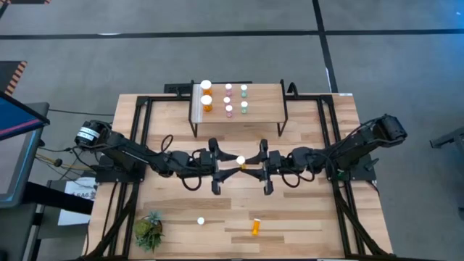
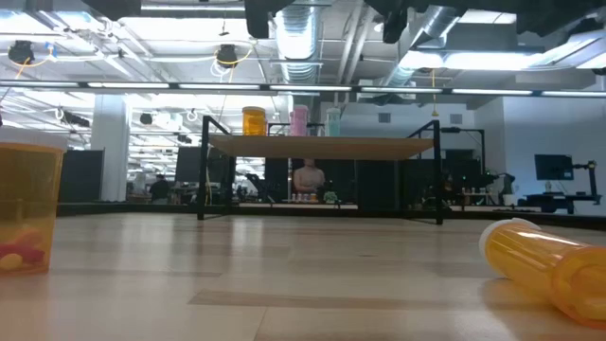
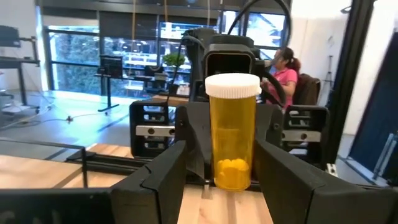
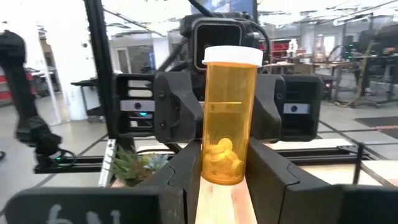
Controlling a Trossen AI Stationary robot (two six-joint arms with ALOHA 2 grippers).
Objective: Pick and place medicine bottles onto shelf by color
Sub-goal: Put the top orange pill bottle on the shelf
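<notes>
A translucent orange plastic pill bottle with a white cap (image 4: pixel 229 118) stands upright in mid-air above the table's middle, clamped by the right gripper (image 4: pixel 225 177). The left gripper (image 3: pixel 219 174) brackets it, fingers apart. It looks light, rigid and slick, so the mid-body is the best hold

bottle (image 4: pixel 227 118): glossy translucent plastic | table (image 1: pixel 304 232): matt wood | shelf (image 1: pixel 264 109): wood

You see an upright orange bottle (image 3: pixel 233 132), white-capped, between the left pincer (image 3: pixel 222 177) fingers, with the right pincer (image 3: pixel 231 134) gripping it from behind.
</notes>
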